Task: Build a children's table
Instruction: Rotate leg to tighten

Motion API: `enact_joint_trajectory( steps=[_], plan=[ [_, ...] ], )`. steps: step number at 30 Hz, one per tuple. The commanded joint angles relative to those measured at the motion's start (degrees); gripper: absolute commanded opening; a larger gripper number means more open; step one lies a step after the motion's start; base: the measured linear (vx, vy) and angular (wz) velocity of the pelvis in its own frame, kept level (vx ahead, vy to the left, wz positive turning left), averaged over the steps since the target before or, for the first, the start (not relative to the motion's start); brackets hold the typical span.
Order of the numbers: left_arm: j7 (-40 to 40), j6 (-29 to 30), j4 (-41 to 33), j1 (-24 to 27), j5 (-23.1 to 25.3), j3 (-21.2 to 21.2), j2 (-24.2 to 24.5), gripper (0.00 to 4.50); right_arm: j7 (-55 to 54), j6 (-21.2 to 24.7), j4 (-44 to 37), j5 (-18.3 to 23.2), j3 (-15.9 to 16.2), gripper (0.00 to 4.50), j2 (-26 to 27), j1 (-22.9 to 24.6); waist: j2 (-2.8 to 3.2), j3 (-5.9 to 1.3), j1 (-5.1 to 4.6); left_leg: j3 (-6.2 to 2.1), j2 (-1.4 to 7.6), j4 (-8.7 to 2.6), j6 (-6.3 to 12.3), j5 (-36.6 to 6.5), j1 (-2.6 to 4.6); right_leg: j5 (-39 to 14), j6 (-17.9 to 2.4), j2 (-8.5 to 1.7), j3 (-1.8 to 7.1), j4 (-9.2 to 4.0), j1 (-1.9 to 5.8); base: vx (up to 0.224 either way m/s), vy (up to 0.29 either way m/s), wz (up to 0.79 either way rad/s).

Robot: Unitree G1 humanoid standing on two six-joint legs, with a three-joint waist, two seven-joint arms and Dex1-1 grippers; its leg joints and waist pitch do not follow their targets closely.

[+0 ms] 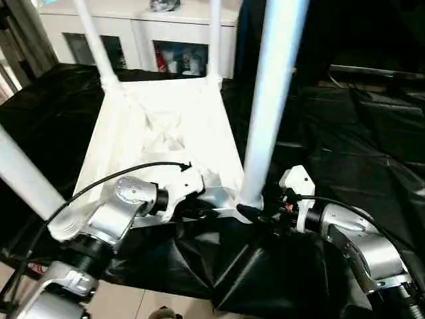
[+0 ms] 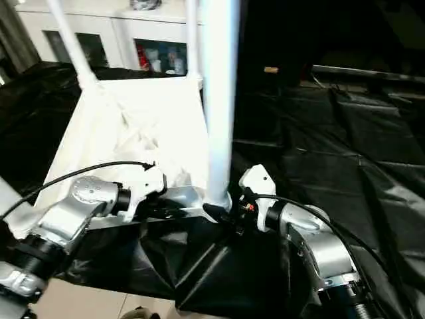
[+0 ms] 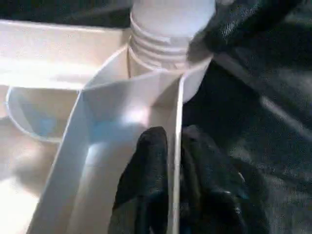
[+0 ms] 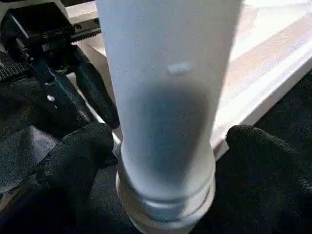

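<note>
The white tabletop (image 1: 159, 133) lies underside up on the black-draped work table. Legs stand in its sockets: two at the far corners (image 1: 96, 40) (image 1: 214, 40), one at the near left (image 1: 26, 176), and a thick one at the near right (image 1: 272, 100). My left gripper (image 3: 174, 134) is at the near rim, one black finger on each side of the thin rim wall and pressed against it. My right gripper (image 4: 165, 146) is at the base of the near right leg (image 4: 165, 97), open, with a finger on either side of the tube and a gap on one side.
The black cloth (image 1: 345, 133) spreads wide to the right and hangs over the near edge above the floor (image 1: 133, 302). A white cabinet (image 1: 139, 33) stands behind the table. A black cable (image 1: 113, 174) arcs over my left wrist.
</note>
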Motion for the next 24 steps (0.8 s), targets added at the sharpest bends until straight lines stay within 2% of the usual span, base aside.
enact_joint_trajectory(
  steps=[1,3,4,11,12,16,19,20,22,24],
  plan=[
    [0.03,-0.68,-0.12,-0.74,-0.3,0.75,0.46,0.99,0.18,-0.4,-1.22,0.43,-1.12,4.5,-0.14,0.38,-0.88,-4.18,0.32,-0.14,1.01,-3.9,1.19,-12.86,0.29,-16.8,-9.35,-3.54,2.37,-4.43,2.87,0.0,0.0,0.0],
    [-1.8,-1.82,-0.6,-0.7,0.01,0.36,1.18,1.07,-0.31,-0.6,-1.36,1.06,-1.9,4.5,-0.22,1.14,-0.6,-4.19,0.58,-0.21,1.02,-3.95,1.04,-13.47,0.32,-17.23,-9.09,-3.64,2.43,-4.48,2.88,0.0,0.0,0.0],
    [-1.96,-2.12,-0.5,-0.76,0.0,0.45,1.25,1.07,-0.7,-0.94,-1.32,0.92,-2.08,4.5,-0.22,1.29,-0.72,-4.17,0.69,-0.16,1.03,-3.96,0.91,-13.88,0.38,-17.49,-8.97,-3.62,2.45,-4.59,2.83,0.0,0.0,0.0],
    [-2.78,-5.9,2.22,-1.45,3.95,-1.31,4.88,1.77,-0.8,-1.08,-2.35,1.33,-2.65,4.5,-0.59,2.23,-0.37,-4.23,1.09,-0.36,1.04,-4.16,0.13,-15.07,0.5,-17.79,-8.3,-3.59,2.44,-4.56,2.86,0.0,0.0,0.0],
    [-2.13,-6.58,2.66,-1.6,4.37,-1.01,5.24,1.88,-0.82,-1.09,-2.54,1.4,-2.79,4.5,-0.66,2.35,-0.09,-4.24,1.14,-0.4,1.04,-4.16,-0.07,-15.2,0.53,-17.42,-8.43,-3.56,2.42,-4.46,2.83,0.0,0.0,0.0],
    [1.46,-9.27,4.31,-2.41,5.16,1.76,6.84,2.21,-0.8,-0.72,-3.95,2.52,-4.16,4.5,-0.98,3.24,-0.36,-4.25,1.22,-0.37,1.07,-4.16,-0.25,-15.71,0.53,-16.76,-8.94,-3.63,2.41,-4.47,2.88,0.0,0.0,0.0],
    [1.88,-9.6,3.57,-2.0,5.24,2.51,8.1,2.43,-0.65,-0.59,-4.72,2.99,-4.69,4.5,-1.23,3.84,-0.23,-4.19,1.37,-0.42,1.1,-4.2,-0.22,-16.13,0.55,-17.43,-8.8,-3.65,2.44,-4.47,2.83,0.0,0.0,0.0],
    [1.85,-9.76,3.24,-1.77,5.27,2.68,8.53,2.53,-0.58,-0.48,-5.01,3.22,-4.87,4.5,-1.29,4.05,-0.35,-4.15,1.2,-0.46,1.0,-4.27,-0.29,-16.19,0.34,-18.1,-8.56,-3.67,2.38,-4.47,3.01,0.0,0.0,0.0],
    [2.75,-9.34,1.71,-0.59,4.74,4.0,9.24,2.65,-0.44,0.02,-6.24,4.07,-5.58,4.5,-1.6,4.81,-0.27,-4.05,1.16,-0.46,1.0,-4.27,-0.43,-16.62,0.42,-19.91,-8.16,-3.76,2.34,-4.7,2.88,0.0,0.0,0.0],
    [5.29,-10.11,0.26,1.22,5.12,5.6,10.58,2.65,-0.17,0.74,-8.3,5.15,-6.57,4.5,-2.29,6.06,-0.49,-3.99,1.27,-0.51,1.16,-4.29,-0.39,-17.52,0.64,-22.07,-7.55,-3.84,2.38,-4.84,2.68,0.0,0.0,0.0]
  ],
)
